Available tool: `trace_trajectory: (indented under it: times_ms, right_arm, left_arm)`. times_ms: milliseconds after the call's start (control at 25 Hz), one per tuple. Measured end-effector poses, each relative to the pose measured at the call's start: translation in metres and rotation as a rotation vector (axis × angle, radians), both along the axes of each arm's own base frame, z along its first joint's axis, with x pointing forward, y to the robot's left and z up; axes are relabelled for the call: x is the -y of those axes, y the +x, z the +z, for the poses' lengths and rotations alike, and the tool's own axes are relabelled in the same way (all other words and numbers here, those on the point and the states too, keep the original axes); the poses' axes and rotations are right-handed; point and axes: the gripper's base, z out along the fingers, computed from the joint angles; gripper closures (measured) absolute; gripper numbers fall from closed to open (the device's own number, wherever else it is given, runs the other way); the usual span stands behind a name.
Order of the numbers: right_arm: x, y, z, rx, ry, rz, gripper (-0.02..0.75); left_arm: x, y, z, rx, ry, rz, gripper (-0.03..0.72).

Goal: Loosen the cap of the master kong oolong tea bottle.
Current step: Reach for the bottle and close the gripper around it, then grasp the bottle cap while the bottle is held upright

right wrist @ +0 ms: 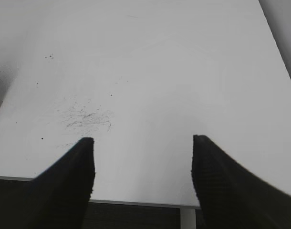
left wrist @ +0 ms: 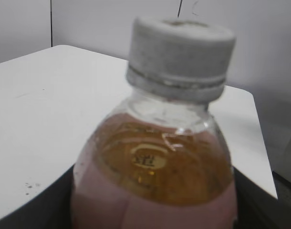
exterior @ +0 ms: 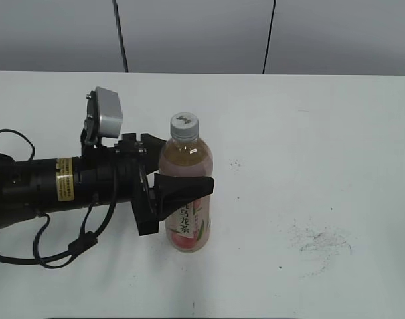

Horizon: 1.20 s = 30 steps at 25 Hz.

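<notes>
left fingers point(exterior: 164, 174) clamped on upright bottle point(exterior: 186, 199) at centre frame; cap point(exterior: 184, 124) free above; right fingers point(right wrist: 143, 181) spread wide, off frame, far from cap.

The left tool point(exterior: 179, 176) closes around the middle of the bottle point(exterior: 186, 193), blocking both flanks there, but the cap point(exterior: 184, 124) above that tool stands clear on every side and from above. Ahead of the right tool point(right wrist: 143, 157), whose spread fingers have nothing between them, the counter point(right wrist: 160, 71) lies bare apart from faint scuff marks point(right wrist: 86, 117) ahead to its left.
</notes>
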Motion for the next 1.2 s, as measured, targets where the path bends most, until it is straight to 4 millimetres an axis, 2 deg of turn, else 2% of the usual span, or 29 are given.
trace_trajectory:
  times_ms: [520, 720, 880, 1000, 1200]
  right_arm:
    - [0.000, 0.000, 0.000, 0.006, 0.001, 0.000, 0.255]
    - [-0.001, 0.004, 0.012, 0.112, 0.026, 0.004, 0.255]
    - [-0.008, 0.029, 0.028, 0.167, 0.120, 0.029, 0.267]
    - [-0.017, 0.056, 0.032, 0.068, 0.176, 0.094, 0.311]
    - [-0.038, 0.107, 0.034, -0.117, 0.154, 0.328, 0.428]
  left_arm:
    - [0.001, -0.002, 0.000, 0.014, 0.011, -0.030, 0.237]
    - [0.001, -0.002, 0.000, 0.028, 0.016, -0.046, 0.237]
    - [0.002, -0.002, 0.000, 0.039, 0.019, -0.054, 0.237]
    - [0.002, -0.002, 0.000, 0.042, 0.020, -0.056, 0.237]
    - [0.002, -0.002, 0.000, 0.045, 0.020, -0.056, 0.237]
